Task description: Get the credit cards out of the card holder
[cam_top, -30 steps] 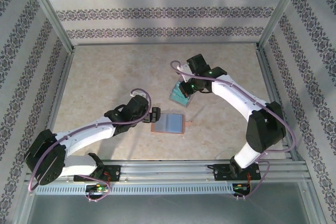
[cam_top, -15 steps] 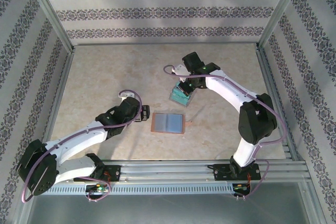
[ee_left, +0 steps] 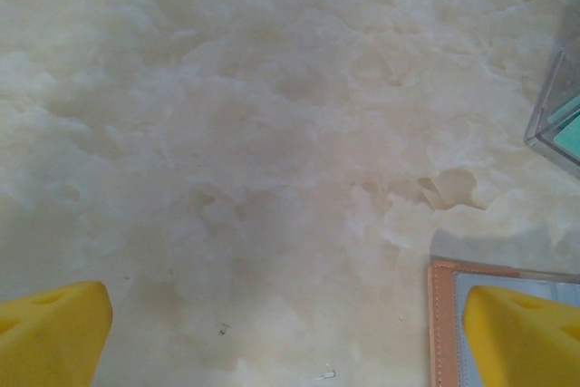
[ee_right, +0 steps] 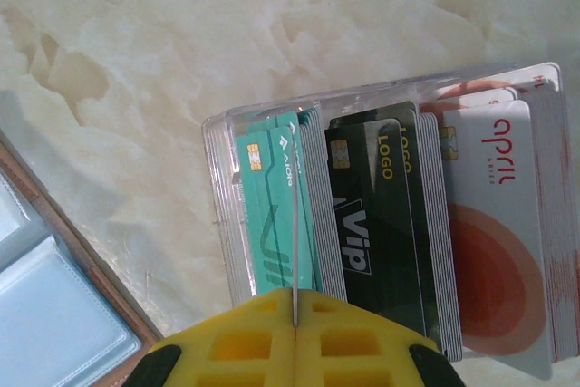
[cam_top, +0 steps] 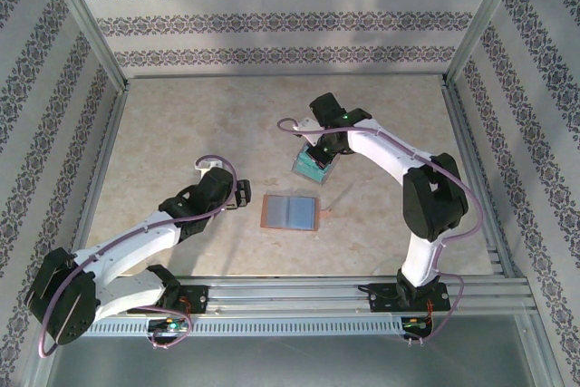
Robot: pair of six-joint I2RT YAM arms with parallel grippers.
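R fingers (ee_right: pixel 237 343) are pinched tight on a thin credit card (ee_right: pixel 294 256) seen edge-on, right over the clear tray (ee_right: pixel 217 224) w/ teal, dark & red-white credit cards (ee_right: pixel 381 224) stacked inside. L fingers (ee_left: pixel 517 333) are spread wide, empty, just beside the card holder (cam_top: pixel 291 213), which is lying open flat on the desk (cam_top: pixel 181 133) near the tray.

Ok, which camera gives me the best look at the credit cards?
The right wrist view: the credit cards sit close up in the clear tray, teal, dark and white-red faces readable. The top external view shows a tiny teal patch; the left wrist view catches a teal sliver at its right edge.
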